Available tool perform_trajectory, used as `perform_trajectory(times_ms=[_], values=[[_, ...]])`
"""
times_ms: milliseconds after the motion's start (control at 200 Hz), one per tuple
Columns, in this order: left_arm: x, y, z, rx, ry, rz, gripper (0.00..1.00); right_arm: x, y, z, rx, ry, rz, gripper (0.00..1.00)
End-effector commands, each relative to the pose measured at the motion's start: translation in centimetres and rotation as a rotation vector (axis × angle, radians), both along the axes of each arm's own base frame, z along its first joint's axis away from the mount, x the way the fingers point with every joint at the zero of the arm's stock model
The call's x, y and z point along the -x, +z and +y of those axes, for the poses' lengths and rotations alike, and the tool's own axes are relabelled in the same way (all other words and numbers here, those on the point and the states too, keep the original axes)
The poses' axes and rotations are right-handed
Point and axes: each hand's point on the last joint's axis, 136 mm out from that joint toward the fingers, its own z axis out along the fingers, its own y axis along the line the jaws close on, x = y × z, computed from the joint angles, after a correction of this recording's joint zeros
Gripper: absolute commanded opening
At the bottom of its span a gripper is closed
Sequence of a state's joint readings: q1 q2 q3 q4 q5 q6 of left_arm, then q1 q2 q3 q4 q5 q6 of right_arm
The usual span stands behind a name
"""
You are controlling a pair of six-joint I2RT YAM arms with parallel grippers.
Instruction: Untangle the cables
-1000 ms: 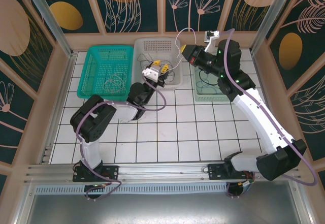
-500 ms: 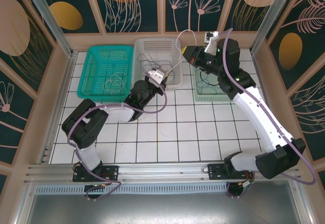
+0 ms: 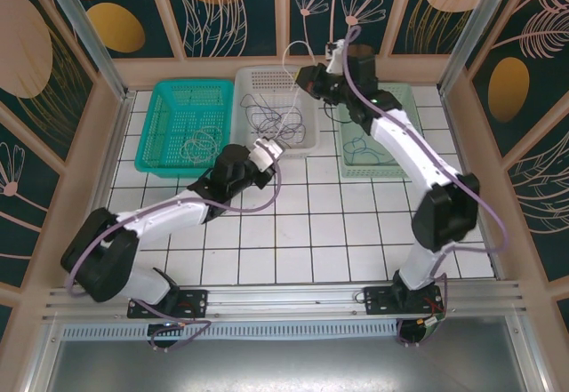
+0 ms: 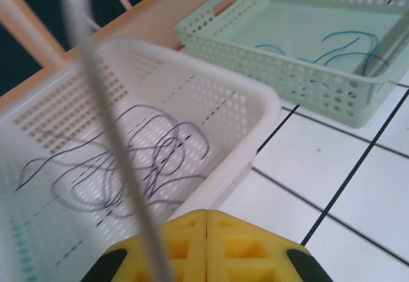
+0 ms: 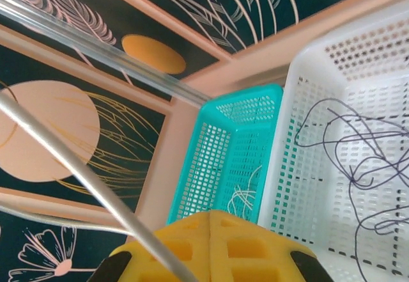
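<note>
**Top external: 1 pale cable pinched at both ends, above the dark tangle**

Top external view, layout: the left gripper [image 3: 269, 149] sits at the near rim of the white basket [image 3: 242, 108]. The right gripper [image 3: 307, 79] is raised over that basket's far right corner.

Tools: both wrist views show yellow fingers pressed together with no gap. A pale cable [image 4: 105, 103] leaves each pinch, so the 2 grippers are each clamped on it.

Key relation: the cable's long axis runs from the left gripper up and away to the right gripper. It spans the white basket from near to far.

- The dark cables [image 3: 277, 112] lie in loose overlapping loops on the basket floor, under that span.
- I cannot tell whether the pale cable touches them anywhere.
- A teal basket [image 3: 160, 130] holding other pale cables lies to the left, and the left arm is nearer to it.
- A pale green basket [image 3: 404, 134] on the right holds loosely curled blue cable.

Judgement: 1 strand looks lifted out, and the dark tangle is not yet sorted.
</note>
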State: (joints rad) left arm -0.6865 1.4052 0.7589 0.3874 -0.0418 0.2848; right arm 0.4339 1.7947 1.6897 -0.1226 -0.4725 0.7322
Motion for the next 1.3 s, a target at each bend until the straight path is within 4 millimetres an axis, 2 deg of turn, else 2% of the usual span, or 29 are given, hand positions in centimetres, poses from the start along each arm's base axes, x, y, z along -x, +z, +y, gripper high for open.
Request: perform_trajectory(times_ms=[0, 125, 145, 155, 160, 170, 230, 250, 315, 370, 475, 621, 681, 826, 866, 941, 986, 1091, 1146, 1216, 1296], values=[[-0.1, 0.9, 3.4, -0.03, 0.143, -0.023, 0.05, -1.2, 1.7, 5.0, -0.111, 0.132, -0.048, 0.0], [-1.6, 2.6, 8.0, -0.022, 0.39, -0.048, 0.0, -3.5, 0.5, 11.0, -0.163, 0.254, -0.017, 0.0], [-1.8, 2.7, 8.8, -0.023, 0.428, -0.046, 0.0, -4.0, -0.5, 11.9, -0.162, 0.268, 0.005, 0.0], [-2.0, 2.8, 9.3, -0.02, 0.448, -0.043, 0.0, -4.2, -0.2, 12.2, -0.167, 0.274, -0.004, 0.0], [-2.0, 2.9, 9.4, -0.02, 0.454, -0.042, 0.0, -4.2, -1.1, 12.5, -0.162, 0.278, 0.018, 0.0], [-2.2, 2.9, 9.9, -0.018, 0.471, -0.037, 0.0, -4.4, -1.1, 12.9, -0.167, 0.283, 0.02, 0.0], [-3.0, 2.9, 12.3, 0.004, 0.549, 0.0, 0.0, -6.0, -2.6, 14.4, -0.196, 0.303, 0.046, 0.0], [-3.3, 2.8, 13.1, 0.01, 0.575, 0.011, 0.0, -5.5, -2.3, 15.7, -0.218, 0.328, 0.041, 0.0], [-4.0, 2.3, 15.3, 0.025, 0.643, 0.041, 0.0, -6.0, -3.4, 17.1, -0.285, 0.35, 0.064, 0.0], [-4.4, 1.8, 16.6, 0.026, 0.686, 0.07, 0.0, -6.3, -4.9, 17.9, -0.315, 0.35, 0.088, 0.02], [-4.6, 0.1, 17.3, 0.015, 0.706, 0.128, 0.0, -5.7, -7.3, 19.6, -0.361, 0.358, 0.09, 0.14], [-5.0, -1.6, 18.3, 0.016, 0.749, 0.175, 0.0, -4.4, -8.2, 22.2, -0.406, 0.386, 0.068, 0.24], [-5.3, -2.0, 18.8, 0.045, 0.757, 0.201, 0.0, -4.0, -8.8, 23.1, -0.405, 0.393, 0.075, 0.34], [-6.1, -2.6, 20.4, 0.096, 0.792, 0.24, 0.0, -3.7, -11.0, 23.9, -0.386, 0.375, 0.122, 0.42], [-6.3, -2.7, 20.9, 0.093, 0.81, 0.241, 0.0, -3.6, -11.2, 23.9, -0.385, 0.378, 0.126, 0.47], [-6.9, -2.9, 21.8, 0.097, 0.836, 0.247, 0.0, -3.4, -10.6, 23.9, -0.386, 0.387, 0.114, 0.49], [-7.4, -3.0, 22.0, 0.106, 0.833, 0.25, 0.0, -3.3, -9.9, 23.8, -0.383, 0.393, 0.098, 0.51], [-8.4, -3.8, 22.7, 0.117, 0.846, 0.283, 0.0, -2.8, -7.7, 23.5, -0.369, 0.403, 0.041, 0.64], [-8.8, -4.3, 23.0, 0.115, 0.861, 0.307, 0.11, -2.7, -6.9, 23.2, -0.347, 0.396, 0.011, 0.74], [-9.1, -4.8, 23.7, 0.115, 0.906, 0.324, 0.32, -2.6, -6.0, 22.6, -0.304, 0.377, -0.022, 0.83], [-9.4, -5.5, 24.1, 0.149, 0.933, 0.355, 0.68, -2.8, -5.6, 21.7, -0.244, 0.344, -0.035, 0.89]])
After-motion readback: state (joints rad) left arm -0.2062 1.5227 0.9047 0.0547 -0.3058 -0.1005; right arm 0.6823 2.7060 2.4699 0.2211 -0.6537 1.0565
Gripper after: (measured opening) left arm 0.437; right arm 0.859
